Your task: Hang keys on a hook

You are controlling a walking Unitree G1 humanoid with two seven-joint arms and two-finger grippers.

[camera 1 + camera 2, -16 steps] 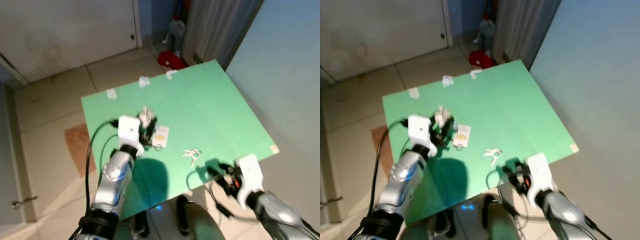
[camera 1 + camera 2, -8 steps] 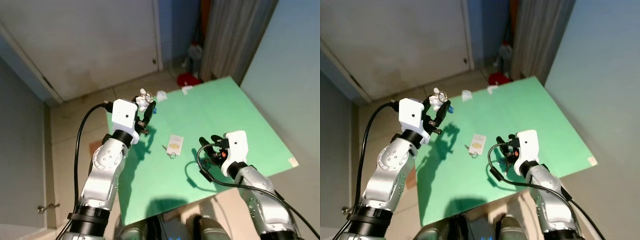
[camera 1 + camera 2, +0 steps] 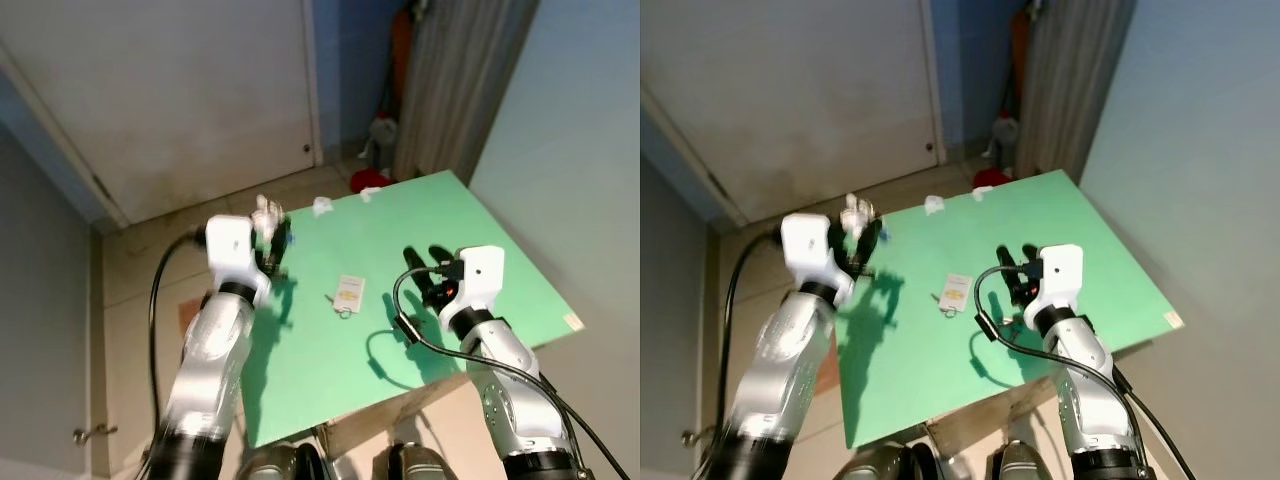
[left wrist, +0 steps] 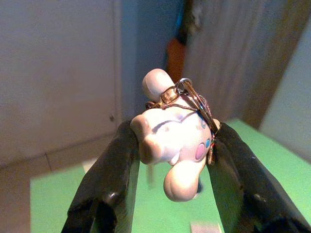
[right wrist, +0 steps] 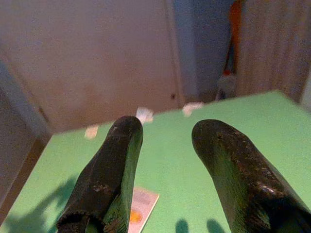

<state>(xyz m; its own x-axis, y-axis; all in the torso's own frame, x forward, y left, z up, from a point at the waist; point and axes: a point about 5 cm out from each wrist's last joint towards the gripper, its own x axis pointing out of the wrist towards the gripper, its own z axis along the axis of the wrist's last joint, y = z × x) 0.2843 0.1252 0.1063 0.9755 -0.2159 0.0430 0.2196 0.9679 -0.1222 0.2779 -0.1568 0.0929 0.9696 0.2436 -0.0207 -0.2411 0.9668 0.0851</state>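
Right tool (image 3: 425, 272): raised above the near right part of the green worktop (image 3: 480, 240); its two black fingers (image 5: 109, 170) are parted with nothing between them.
Card tag (image 3: 348, 292): a small pale tag with a ring is seen lying flat on the worktop, between the two arms and apart from both.
Left tool (image 4: 170, 160): raised above the far left edge of the worktop; its fingers are closed on the keys' fob from both sides.
Keys (image 4: 194, 99): carried in the air by the left tool, off the worktop; a pale rounded figure-shaped fob (image 4: 172, 141) is pinched, with the metal ring and keys draped over its top and side.
Handling: the bunch is judged light; the fob looks smooth and rounded, so slipping or twisting in the grip is possible. The ring and keys hang loose and are expected to swing.
Where to hold: the fob's body is best kept pinched, leaving the ring free to be passed over a hook.
Tape scraps (image 3: 322, 205): small white pieces lie at the worktop's far edge.
Door (image 3: 170, 90): a pale door stands beyond.
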